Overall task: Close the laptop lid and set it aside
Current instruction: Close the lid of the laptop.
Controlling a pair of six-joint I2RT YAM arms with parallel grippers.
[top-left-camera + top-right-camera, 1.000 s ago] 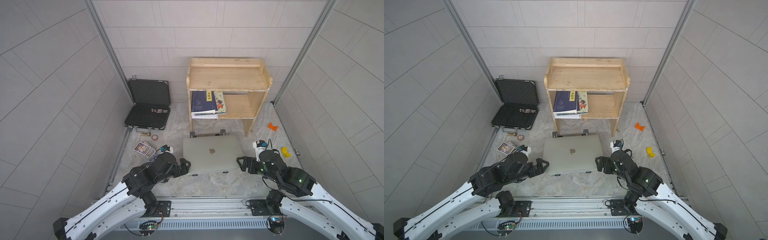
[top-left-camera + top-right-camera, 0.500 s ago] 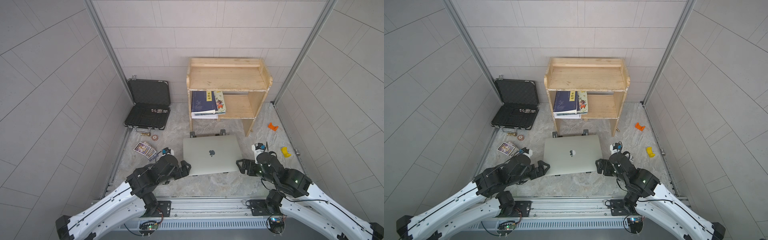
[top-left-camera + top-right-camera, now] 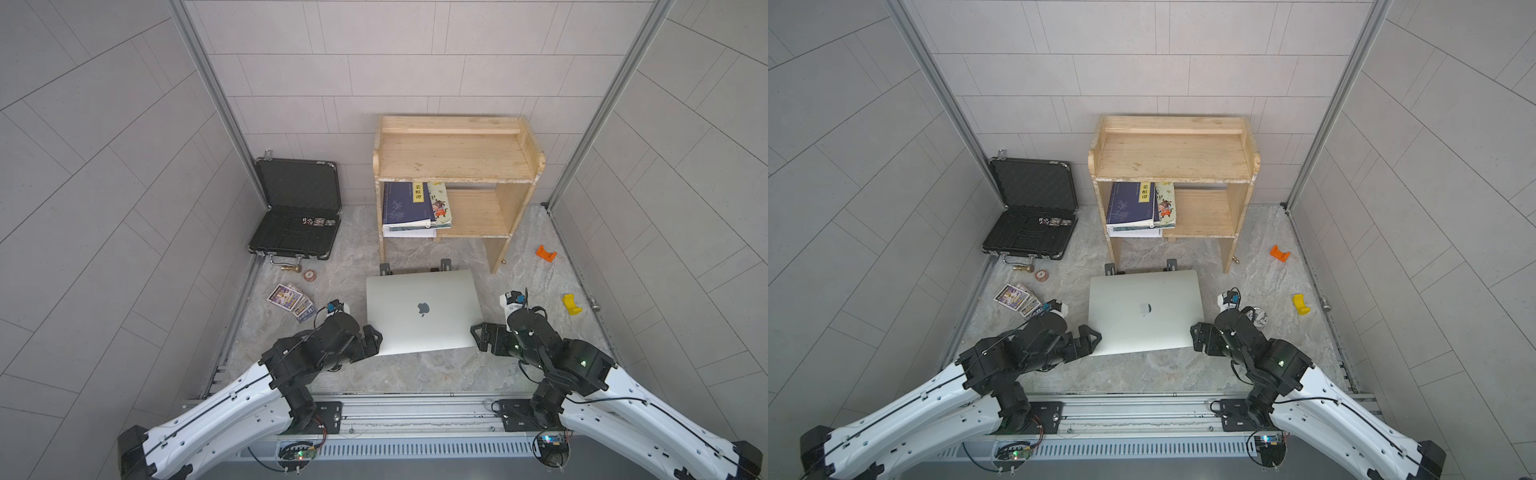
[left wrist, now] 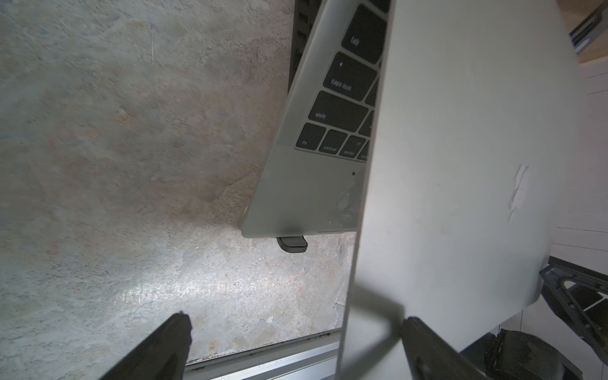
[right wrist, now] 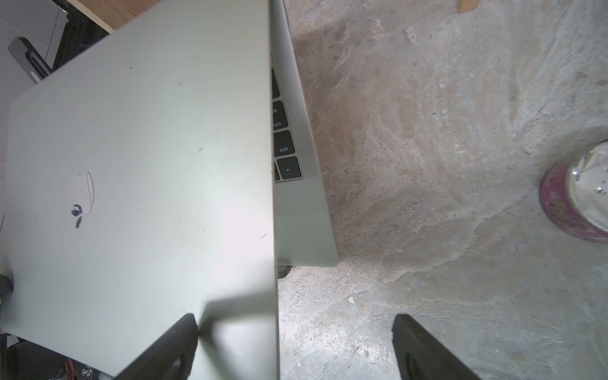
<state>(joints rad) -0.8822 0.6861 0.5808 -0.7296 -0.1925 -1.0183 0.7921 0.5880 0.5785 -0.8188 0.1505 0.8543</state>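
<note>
Your left hand [image 3: 376, 337] and right hand [image 3: 478, 337] are both wide open and grip nothing. The flat silver laptop lid with the apple logo [image 3: 420, 316] hangs between them. Each of its side edges sits inside a hand's open fingers. It is not yet down on the thin silver-grey metal laptop [image 4: 296, 197] with black keys below. Push both hands down together, slowly and evenly, so the lid does not twist. You have one laptop, one lid and two hands.

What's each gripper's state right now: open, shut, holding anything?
Left gripper: open, straddling one side edge of the laptop lid.
Right gripper: open, straddling the opposite side edge.
</note>
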